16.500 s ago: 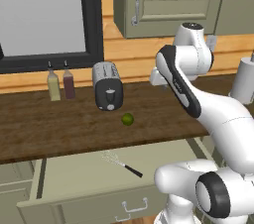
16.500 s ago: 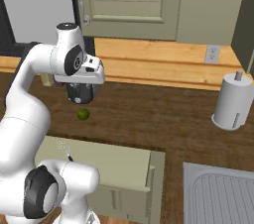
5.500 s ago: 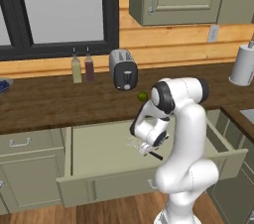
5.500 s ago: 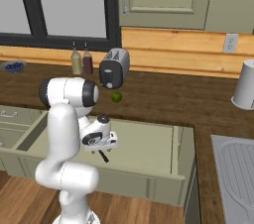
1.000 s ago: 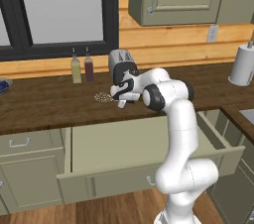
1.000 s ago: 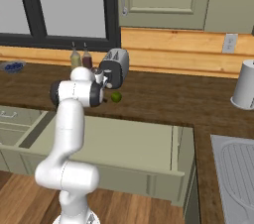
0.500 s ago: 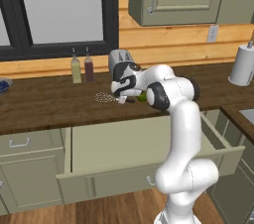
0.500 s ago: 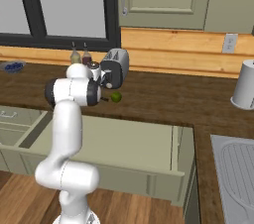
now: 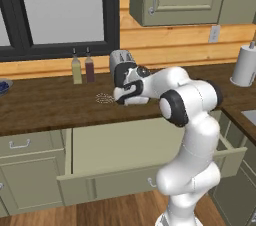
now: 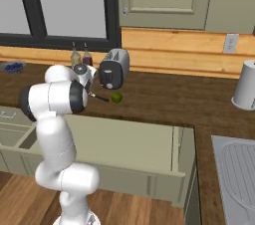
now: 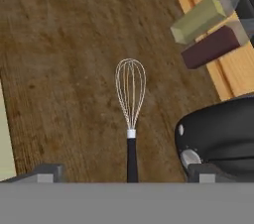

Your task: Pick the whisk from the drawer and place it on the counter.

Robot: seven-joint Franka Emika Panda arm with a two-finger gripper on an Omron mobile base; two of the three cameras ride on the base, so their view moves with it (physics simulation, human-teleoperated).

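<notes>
Even, bright rendered light, shadows faint, base views somewhat soft, perhaps from low resolution.

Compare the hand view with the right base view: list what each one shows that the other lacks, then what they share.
Hand view alone: the whisk's wire head lying flat on the counter, with the fingers spread wide on either side of its black handle.

Right base view alone: a green lime, the paper towel roll and the sink.

Shared: the counter, the open drawer, the dark toaster and two bottles.
</notes>
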